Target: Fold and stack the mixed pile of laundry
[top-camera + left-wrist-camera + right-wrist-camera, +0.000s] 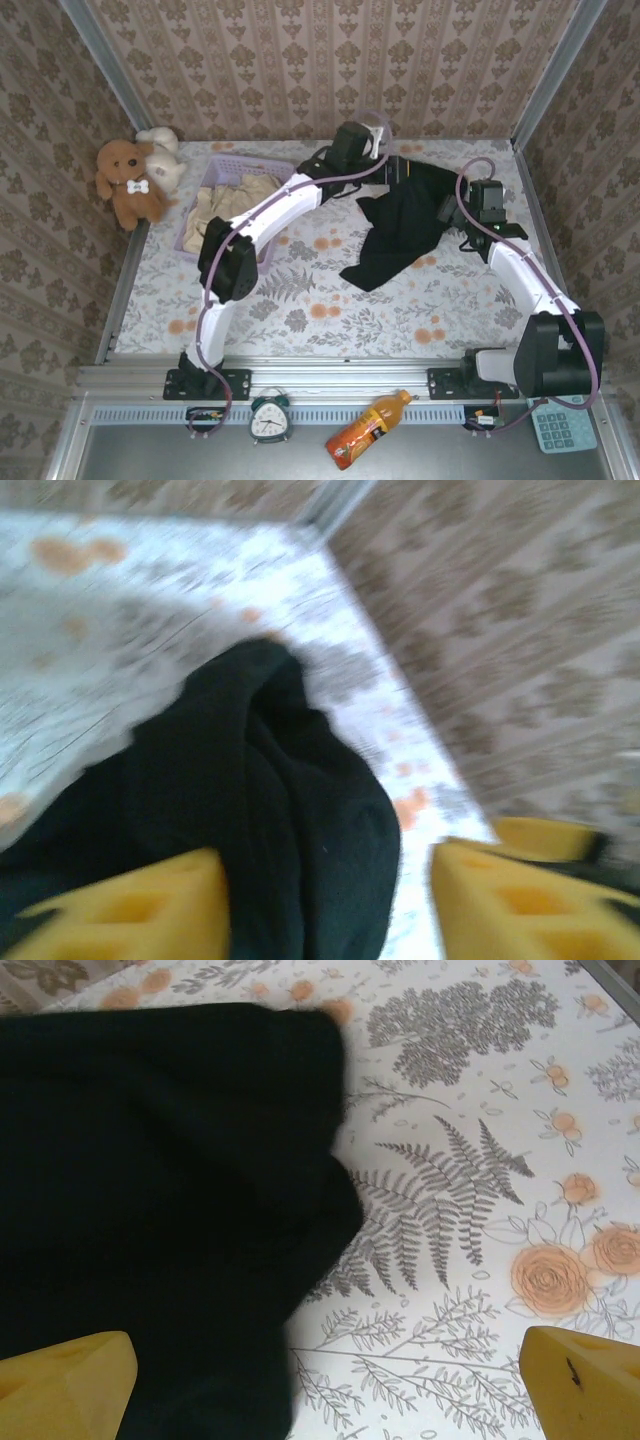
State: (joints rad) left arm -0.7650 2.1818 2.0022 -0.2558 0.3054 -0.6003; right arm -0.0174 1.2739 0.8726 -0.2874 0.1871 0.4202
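- On the counter (300, 290), black garment (400, 225) runs 1 to 7 o'clock
- Left tool (328, 852), half open, straddles its 12 o'clock end
- Right tool (328, 1340), spread wide, empty, at 3 o'clock

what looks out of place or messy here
The black garment lies crumpled far right on the table; cream-beige garment sits bunched in the lavender basket; an orange bottle lies on its side on the near ledge.

I work in a test booth dressed up as a home. Wallpaper panels (300, 70) sit between metal posts (98, 55), and an aluminium rail (340, 375) runs along the front. My desk (320, 300) has a flowered cover, teddies (128, 180), a basket (245, 162) and a clock (270, 418).
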